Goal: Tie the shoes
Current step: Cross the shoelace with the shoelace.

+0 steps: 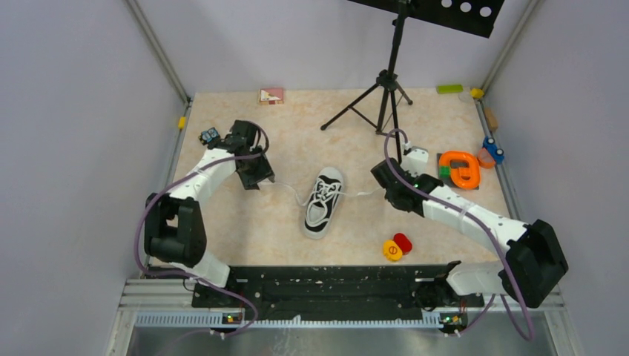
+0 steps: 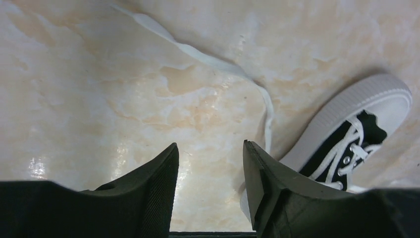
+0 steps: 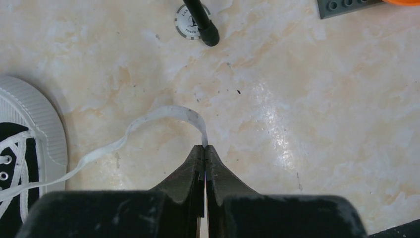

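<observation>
The right gripper (image 3: 204, 148) pinches the tip of a white lace (image 3: 163, 113), the left gripper (image 2: 210, 148) is open with nothing in it, and the shoe (image 1: 324, 202) lies on the table (image 1: 259, 230) between them, its heel cut off in both wrist views

**White-and-black arms, purple cabling**

The left arm (image 1: 215, 165) and right arm (image 1: 454, 208) share white link shells, bulky black joint housings and looping purple cables, on a black base rail (image 1: 326, 288). The jaws are matte black wedges, ribbed inside.
</observation>
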`<state>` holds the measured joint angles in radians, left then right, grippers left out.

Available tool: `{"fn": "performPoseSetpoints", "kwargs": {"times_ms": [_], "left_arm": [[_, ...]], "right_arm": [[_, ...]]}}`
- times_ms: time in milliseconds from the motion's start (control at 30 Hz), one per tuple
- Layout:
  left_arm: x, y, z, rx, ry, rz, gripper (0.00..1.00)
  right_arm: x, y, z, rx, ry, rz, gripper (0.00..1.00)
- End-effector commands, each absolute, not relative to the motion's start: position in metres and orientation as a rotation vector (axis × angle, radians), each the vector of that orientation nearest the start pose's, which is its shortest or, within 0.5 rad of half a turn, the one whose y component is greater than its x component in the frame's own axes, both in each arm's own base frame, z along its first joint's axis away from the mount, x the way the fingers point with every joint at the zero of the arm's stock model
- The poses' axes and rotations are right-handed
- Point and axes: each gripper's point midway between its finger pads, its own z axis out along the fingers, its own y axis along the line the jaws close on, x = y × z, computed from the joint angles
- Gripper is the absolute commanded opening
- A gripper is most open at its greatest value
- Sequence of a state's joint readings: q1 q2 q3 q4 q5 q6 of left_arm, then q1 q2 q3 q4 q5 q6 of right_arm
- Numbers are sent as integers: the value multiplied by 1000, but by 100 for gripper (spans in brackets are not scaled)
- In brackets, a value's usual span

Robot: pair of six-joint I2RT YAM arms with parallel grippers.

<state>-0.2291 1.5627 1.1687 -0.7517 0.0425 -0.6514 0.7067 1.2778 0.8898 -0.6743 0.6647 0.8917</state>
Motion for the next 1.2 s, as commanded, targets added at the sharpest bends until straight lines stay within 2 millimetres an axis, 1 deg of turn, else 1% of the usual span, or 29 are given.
{"fn": "performPoseSetpoints", "kwargs": {"times_ms": [0, 33, 67, 133, 200, 300, 367, 500, 600, 633, 667, 700, 733, 767, 800, 833, 900, 967, 1000, 1067, 1167], "left_arm": [[327, -92, 84, -713, 2711, -239, 54], [329, -93, 81, -727, 2714, -243, 55], [330, -96, 78, -745, 2717, -255, 59], [334, -101, 72, -801, 2714, -289, 72], [339, -104, 67, -868, 2689, -310, 80], [345, -109, 57, -967, 2644, -352, 78], [346, -109, 51, -1027, 2620, -353, 77], [353, -109, 43, -1098, 2552, -371, 78], [361, -109, 31, -1135, 2547, -350, 77], [361, -109, 25, -1146, 2559, -336, 76], [361, -109, 19, -1157, 2575, -320, 72], [362, -104, 16, -1167, 2564, -278, 65], [363, -103, 15, -1168, 2562, -270, 55], [366, -102, 16, -1158, 2556, -267, 35], [369, -101, 20, -1144, 2547, -265, 17], [373, -100, 27, -1116, 2541, -263, 2], [381, -100, 46, -1035, 2535, -272, 0], [391, -103, 73, -927, 2515, -308, 0], [393, -104, 85, -876, 2507, -329, 0], [392, -109, 111, -764, 2493, -379, 0], [383, -119, 146, -610, 2469, -484, 0]], "right_arm": [[265, 101, 117, 438, 2273, -181, 0], [264, 100, 116, 441, 2275, -178, 0], [264, 100, 115, 443, 2277, -172, 0], [262, 100, 113, 441, 2283, -164, 0], [261, 100, 112, 449, 2285, -155, 0], [260, 102, 110, 456, 2289, -136, 0], [259, 104, 110, 456, 2292, -125, 0], [259, 105, 110, 455, 2293, -108, 0], [258, 106, 109, 453, 2296, -100, 0], [258, 106, 109, 455, 2298, -100, 0], [257, 106, 109, 458, 2298, -97, 0], [257, 106, 110, 461, 2298, -95, 0], [256, 105, 111, 464, 2296, -92, 0], [256, 105, 113, 467, 2290, -86, 0], [255, 104, 115, 467, 2286, -82, 0], [255, 104, 117, 466, 2280, -76, 0], [256, 105, 125, 460, 2268, -62, 0], [258, 106, 134, 455, 2256, -48, 0], [260, 108, 141, 454, 2246, -32, 0], [265, 112, 156, 446, 2221, 7, 0], [274, 123, 185, 416, 2169, 92, 0]]}}
